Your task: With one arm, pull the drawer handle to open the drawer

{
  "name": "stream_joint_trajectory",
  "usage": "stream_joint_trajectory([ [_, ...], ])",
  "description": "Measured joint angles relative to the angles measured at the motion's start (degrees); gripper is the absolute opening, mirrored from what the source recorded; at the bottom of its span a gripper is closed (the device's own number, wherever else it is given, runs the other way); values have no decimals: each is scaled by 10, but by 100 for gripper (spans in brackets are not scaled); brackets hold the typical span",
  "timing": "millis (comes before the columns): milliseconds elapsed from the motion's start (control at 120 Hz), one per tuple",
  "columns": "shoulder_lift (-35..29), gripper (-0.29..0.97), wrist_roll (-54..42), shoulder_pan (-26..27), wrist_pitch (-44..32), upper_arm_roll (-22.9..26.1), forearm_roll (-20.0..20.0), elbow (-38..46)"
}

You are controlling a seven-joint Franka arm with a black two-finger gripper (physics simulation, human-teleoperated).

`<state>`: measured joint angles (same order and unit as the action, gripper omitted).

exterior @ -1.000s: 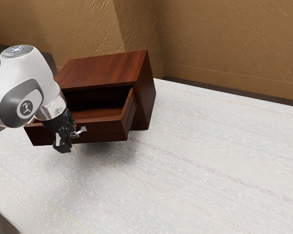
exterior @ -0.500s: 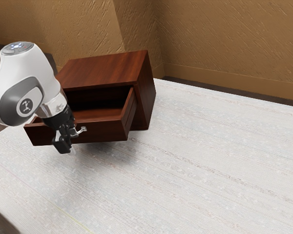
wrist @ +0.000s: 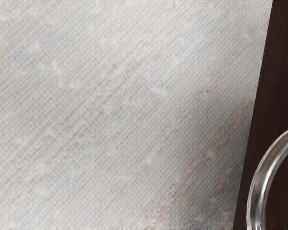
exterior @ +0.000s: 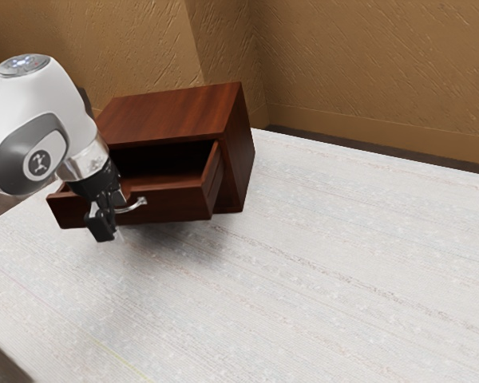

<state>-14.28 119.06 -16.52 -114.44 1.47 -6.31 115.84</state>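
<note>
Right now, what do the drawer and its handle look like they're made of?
Drawer: probably dark reddish wood with a smooth satin finish; streaky grain shows on its front. Handle: likely polished metal, though possibly clear glass; it is a silvery curved bar with bright highlights.

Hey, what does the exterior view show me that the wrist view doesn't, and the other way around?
Exterior view: the whole cabinet, the drawer standing partly out of it, the white arm, the gripper by the drawer's front, and the tan wall. Wrist view: a close look at the handle as a glossy curved bar. Both: the handle, the drawer's dark wood front and the pale table.
</note>
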Motion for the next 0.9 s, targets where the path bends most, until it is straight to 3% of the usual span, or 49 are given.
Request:
stream_joint_trajectory([
  [250,4,64,-1,8,22,10,11,-29],
  [467,7,65,-5,24,190,148,19,-264],
  [533,6,65,-30,23,239,163,18,-315],
  [642,6,65,-130,20,291,115,19,-343],
  [800,33,65,-364,19,324,55,25,-346],
  [842,39,65,-430,35,321,24,34,-340],
  [900,51,65,-516,92,315,-56,43,-327],
])
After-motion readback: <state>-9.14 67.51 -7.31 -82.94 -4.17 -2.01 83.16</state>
